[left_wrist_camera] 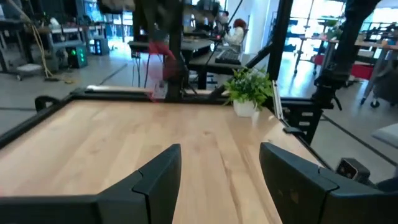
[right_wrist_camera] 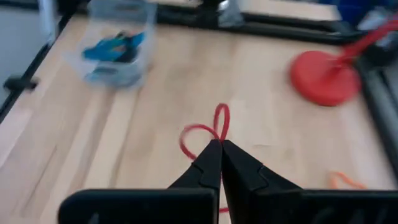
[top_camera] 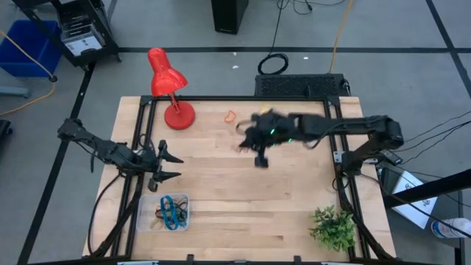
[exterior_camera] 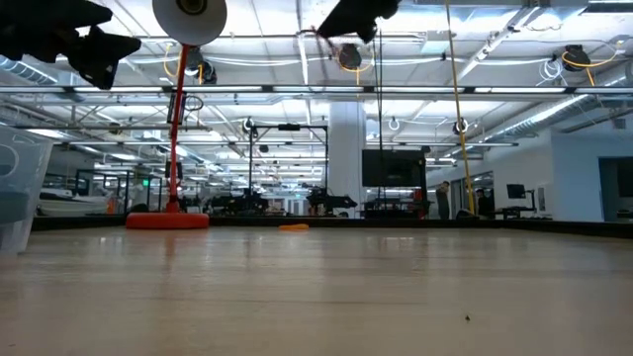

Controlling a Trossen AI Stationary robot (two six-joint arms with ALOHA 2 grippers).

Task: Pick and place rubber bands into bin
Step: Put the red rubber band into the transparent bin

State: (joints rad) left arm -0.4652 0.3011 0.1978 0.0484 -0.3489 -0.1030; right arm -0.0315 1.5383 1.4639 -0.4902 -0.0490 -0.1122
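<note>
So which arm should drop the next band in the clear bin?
The left one, probably, after the right hands it over. Its right claw is already shut on a red rubber band, while the left claw waits open and empty beside the bin.

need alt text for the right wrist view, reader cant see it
The right gripper is shut on a red rubber band, holding it above a wooden table. Beyond sit a clear bin holding blue bands, a red lamp base, and an orange band lying on the wood.

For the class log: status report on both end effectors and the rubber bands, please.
Right end effector shut on red rubber band, above mid-table. Left end effector open, empty, beside the bin. Orange band still on table. Path looks clear.
</note>
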